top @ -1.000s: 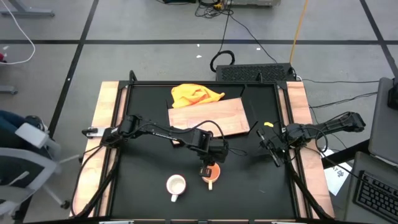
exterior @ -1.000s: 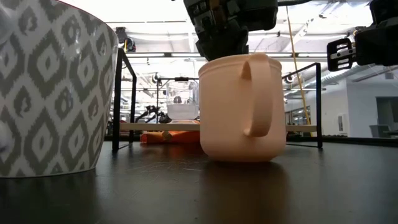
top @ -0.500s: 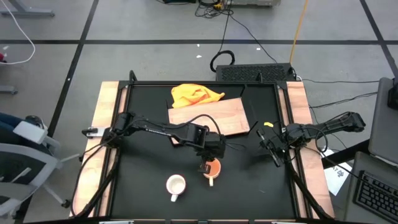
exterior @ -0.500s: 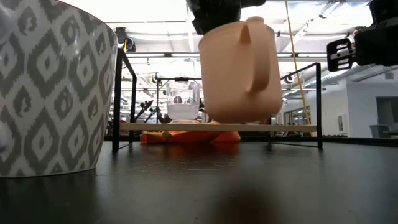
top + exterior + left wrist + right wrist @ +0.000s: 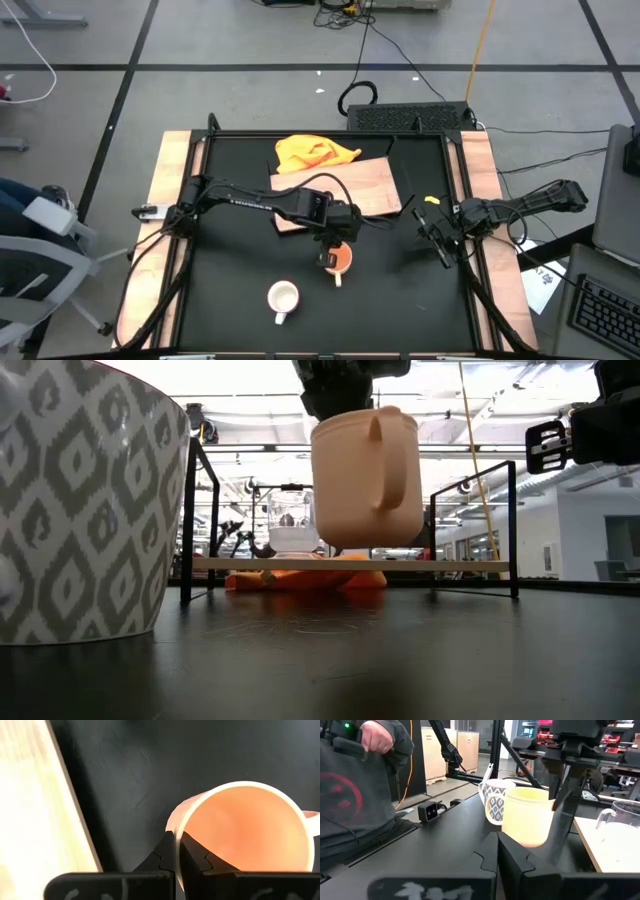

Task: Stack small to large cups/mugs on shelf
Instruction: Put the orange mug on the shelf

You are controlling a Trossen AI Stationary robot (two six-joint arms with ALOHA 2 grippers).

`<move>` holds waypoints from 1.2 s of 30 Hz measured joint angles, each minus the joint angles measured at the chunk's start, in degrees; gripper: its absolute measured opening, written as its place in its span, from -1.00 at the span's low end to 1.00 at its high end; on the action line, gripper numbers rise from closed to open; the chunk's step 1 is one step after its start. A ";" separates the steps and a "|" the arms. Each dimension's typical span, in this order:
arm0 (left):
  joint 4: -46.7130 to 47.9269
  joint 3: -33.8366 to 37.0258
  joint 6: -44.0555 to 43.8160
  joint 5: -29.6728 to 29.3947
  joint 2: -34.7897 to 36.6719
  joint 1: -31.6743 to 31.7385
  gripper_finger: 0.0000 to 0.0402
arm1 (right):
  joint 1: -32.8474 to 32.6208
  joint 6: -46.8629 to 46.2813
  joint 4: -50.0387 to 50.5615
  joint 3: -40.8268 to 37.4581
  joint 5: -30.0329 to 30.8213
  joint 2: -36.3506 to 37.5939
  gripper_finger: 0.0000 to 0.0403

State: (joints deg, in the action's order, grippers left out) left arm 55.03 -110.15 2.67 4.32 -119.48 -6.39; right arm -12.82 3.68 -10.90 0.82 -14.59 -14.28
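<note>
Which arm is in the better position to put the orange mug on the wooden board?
Left. Its claw is shut on the orange mug, lifted beside the wooden board. The right claw waits at the table's right edge.

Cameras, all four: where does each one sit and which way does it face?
High view: overhead, slanting down; both arms, left gripper holding the orange mug near the shelf.
Low view: table height, level; mug lifted clear, white mug close.
Left wrist view: down past shut jaws pinching the mug rim.
Right wrist view: across the table; right gripper, a person's sleeve.
All share the orange mug.
</note>
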 joint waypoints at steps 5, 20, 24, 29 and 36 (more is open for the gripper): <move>-0.10 0.00 0.54 0.05 0.00 -0.11 -0.98 | 0.00 0.04 -0.01 0.00 0.00 0.00 -1.00; 2.62 0.02 1.51 -0.48 3.16 -0.37 -0.98 | 0.00 0.13 -0.02 0.00 0.02 0.00 -1.00; 2.09 0.00 1.47 -3.24 6.11 -0.48 -0.98 | 0.02 0.22 -0.04 0.00 0.00 0.02 -1.00; 1.89 0.00 1.27 -4.39 8.31 -0.46 -0.98 | 0.02 0.20 -0.02 0.00 0.00 0.02 -1.00; 2.52 0.02 1.16 -4.42 8.76 -0.44 -0.98 | 0.01 0.12 -0.03 0.00 0.00 0.02 -1.00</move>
State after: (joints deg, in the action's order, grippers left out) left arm 57.56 -110.13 3.84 -0.10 -110.72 -6.83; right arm -12.81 3.80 -10.93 0.82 -14.59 -14.26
